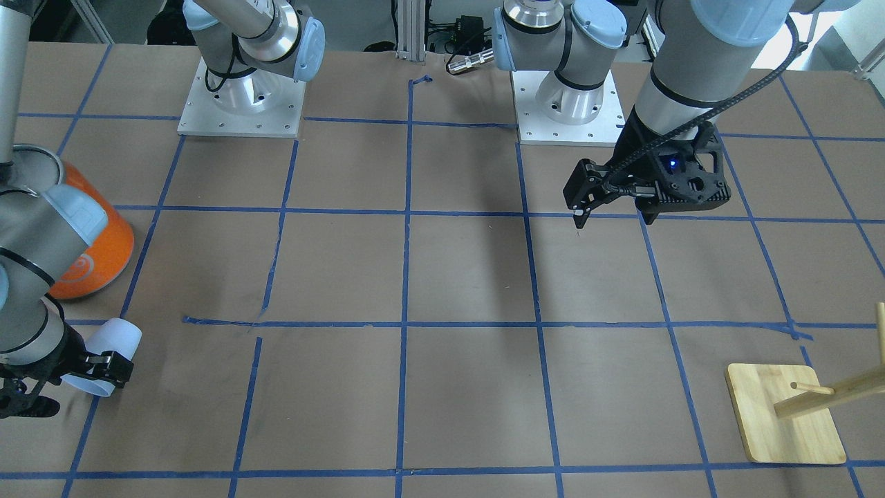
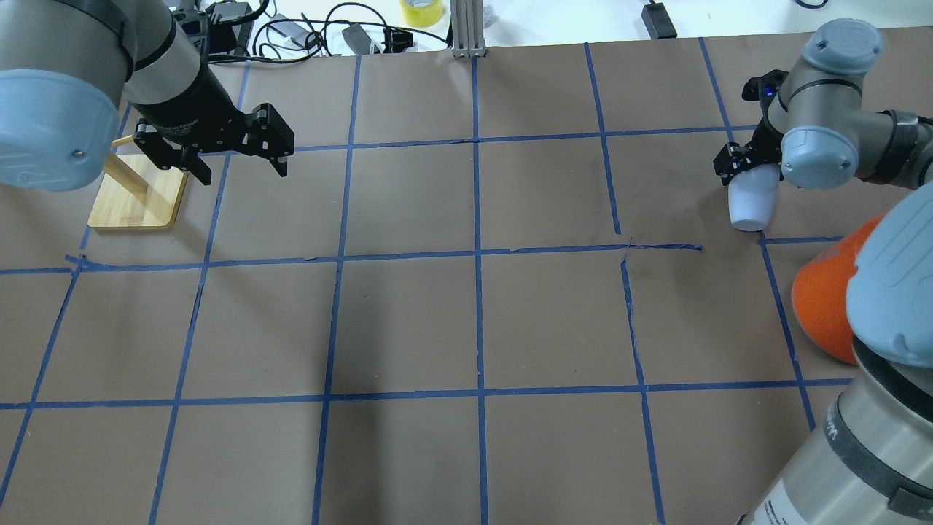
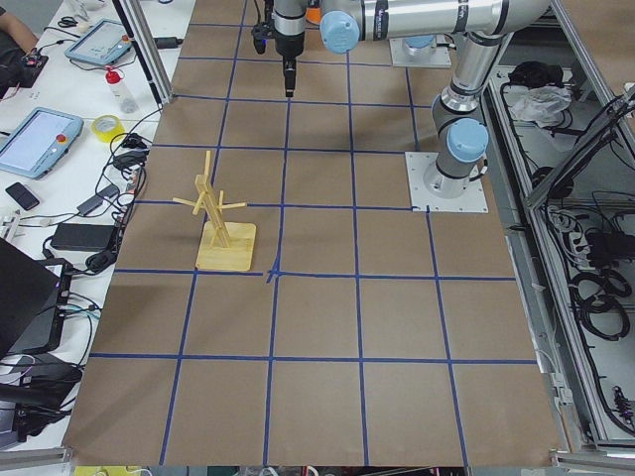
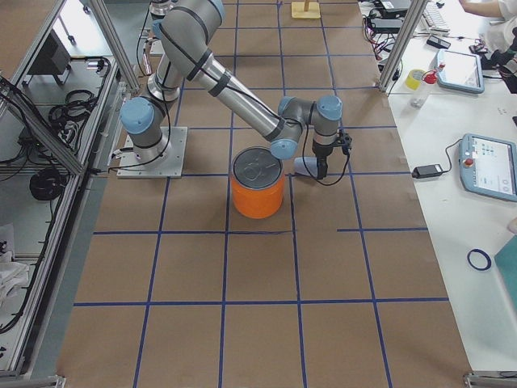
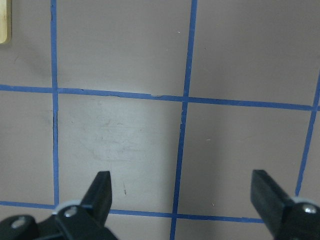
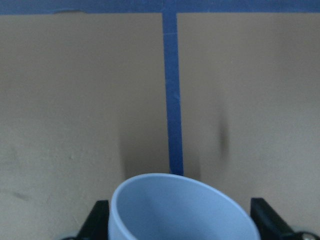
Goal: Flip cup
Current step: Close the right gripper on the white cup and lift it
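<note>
Pale lavender-blue plastic cup lies tilted in the front-facing view, between the right gripper's open fingers, beside the large orange can.

Overhead, the cup lies between these fingers with its mouth toward the right wrist camera; the left gripper is well apart.

The left wrist view shows its fingers spread and empty.

The right wrist view shows the cup's open mouth between the fingers.
</note>
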